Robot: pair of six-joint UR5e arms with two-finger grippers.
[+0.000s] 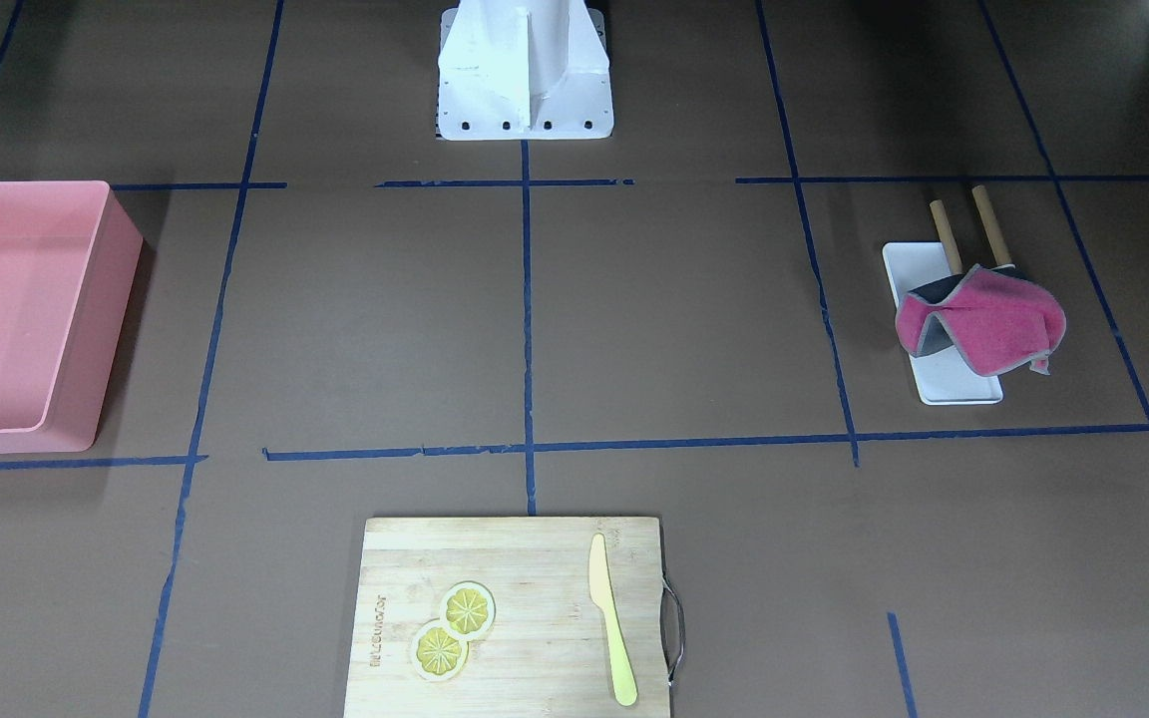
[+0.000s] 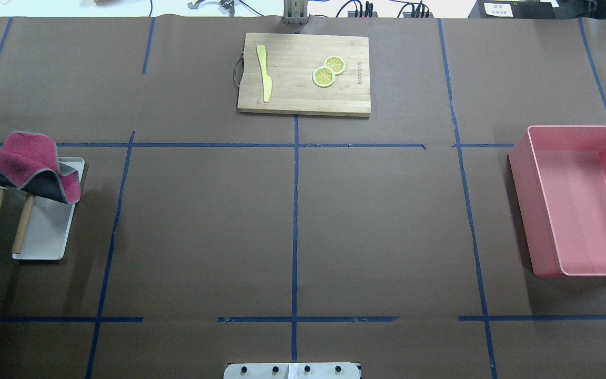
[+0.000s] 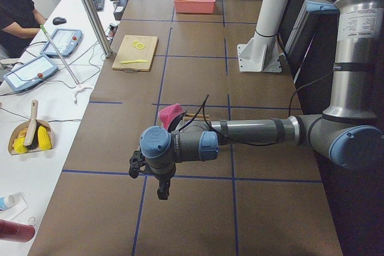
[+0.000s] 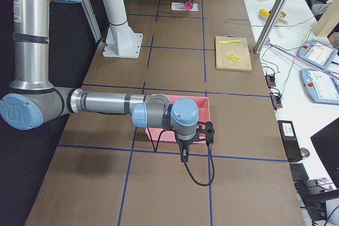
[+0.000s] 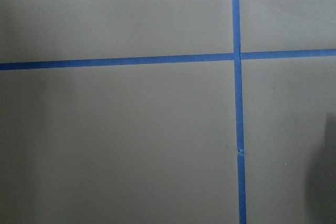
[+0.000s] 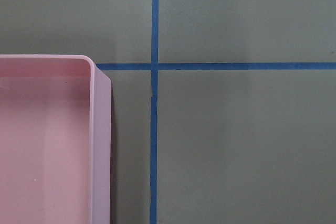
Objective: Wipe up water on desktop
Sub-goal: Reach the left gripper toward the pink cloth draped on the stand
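The desktop [image 2: 203,226] is a dark-brown surface with a grid of blue tape lines; I see no water on it in any view. A magenta cloth with a grey underside [image 2: 29,158] hangs over a small wooden rack on a white tray [image 2: 45,237] at the table's left end. My left gripper [image 3: 161,189] hangs over bare desktop beyond the cloth, seen only in the exterior left view. My right gripper [image 4: 184,156] hangs near the pink bin, seen only in the exterior right view. I cannot tell whether either gripper is open or shut.
A pink bin [image 2: 521,210] stands at the table's right end; its corner shows in the right wrist view [image 6: 100,145]. A bamboo cutting board [image 2: 292,89] with a yellow knife [image 2: 265,73] and lemon slices [image 2: 328,71] lies at the far middle. The robot's white base [image 1: 525,80] is opposite.
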